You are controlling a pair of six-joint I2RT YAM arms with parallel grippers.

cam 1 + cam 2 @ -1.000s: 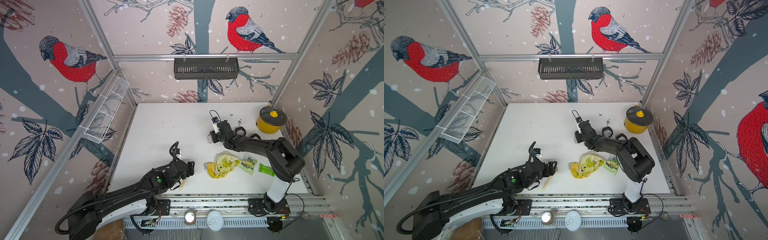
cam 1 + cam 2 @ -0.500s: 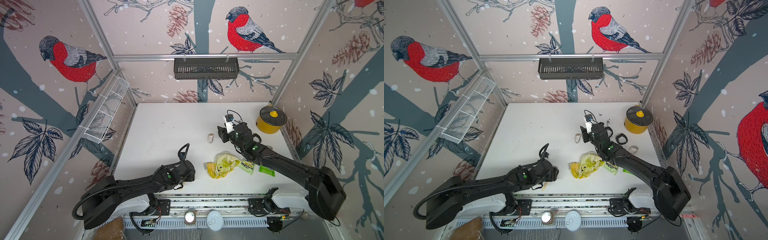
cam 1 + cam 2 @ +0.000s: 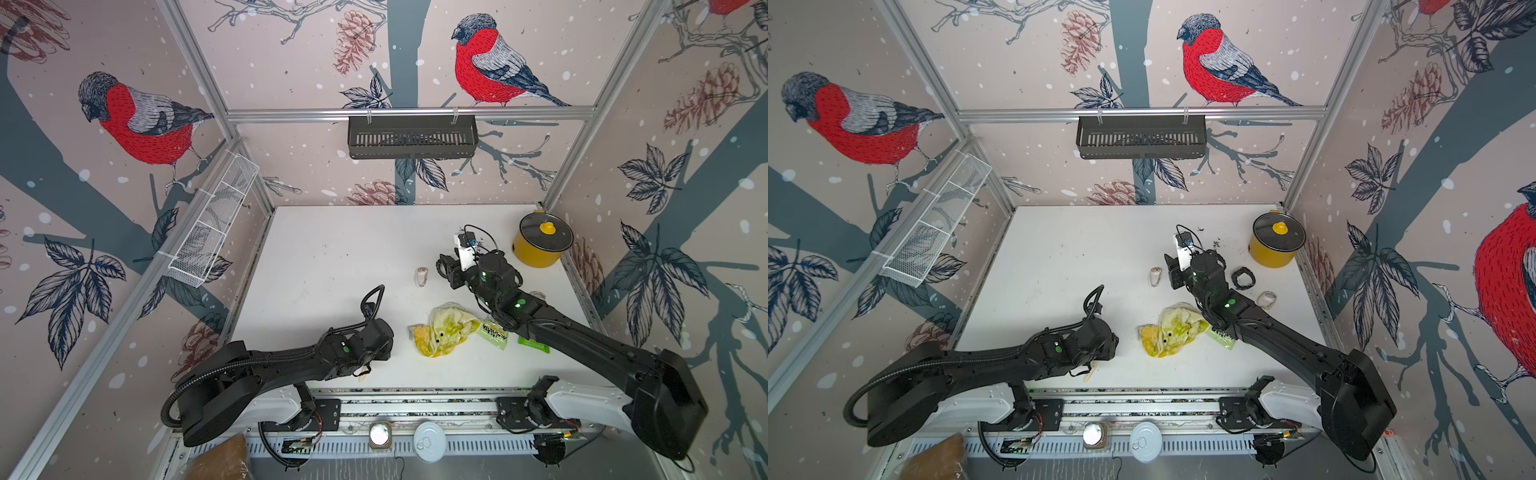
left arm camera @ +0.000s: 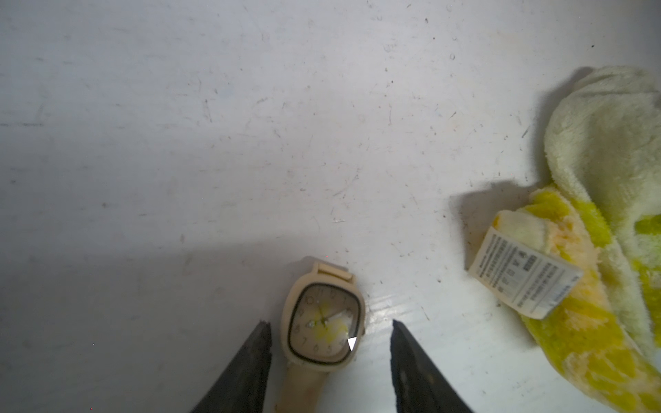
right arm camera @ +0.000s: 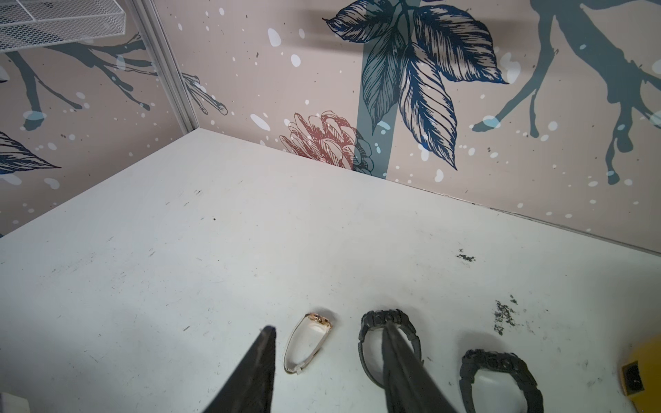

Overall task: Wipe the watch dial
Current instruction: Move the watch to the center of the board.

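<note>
Beige and face up, the watch (image 4: 322, 339) lies flat on the white table (image 4: 214, 143), near the front edge and left of centre. I see it best from the left wrist. Its dial (image 4: 323, 320) carries a yellow smear around the hands. My left gripper (image 4: 329, 323) is spread over it. One finger (image 4: 246, 372) sits just beside the case, and the other stands off with a strip of table showing between. Nothing is pinched. In both top views the left arm covers the case, and only a bit of strap (image 3: 362, 376) sticks out beneath the wrist.

Just right of the watch, and apart from it, sits the crumpled yellow-green cloth (image 3: 442, 328) with its printed tag (image 4: 524, 277) turned up. Right of the cloth lie two green packets (image 3: 492, 332), partly under the right arm.

My right gripper (image 5: 327, 327) is farther back and right of centre, also spread and holding nothing. A white watch (image 3: 422, 276) lies on its side on the table just left of it, and from the right wrist it shows between the fingers. A black watch (image 5: 388, 318) lies partly behind one finger, with a second black watch (image 5: 500, 375) beside it. That finger does not touch the first. A lidded yellow pot (image 3: 540, 245) stands in the far right corner.
</note>
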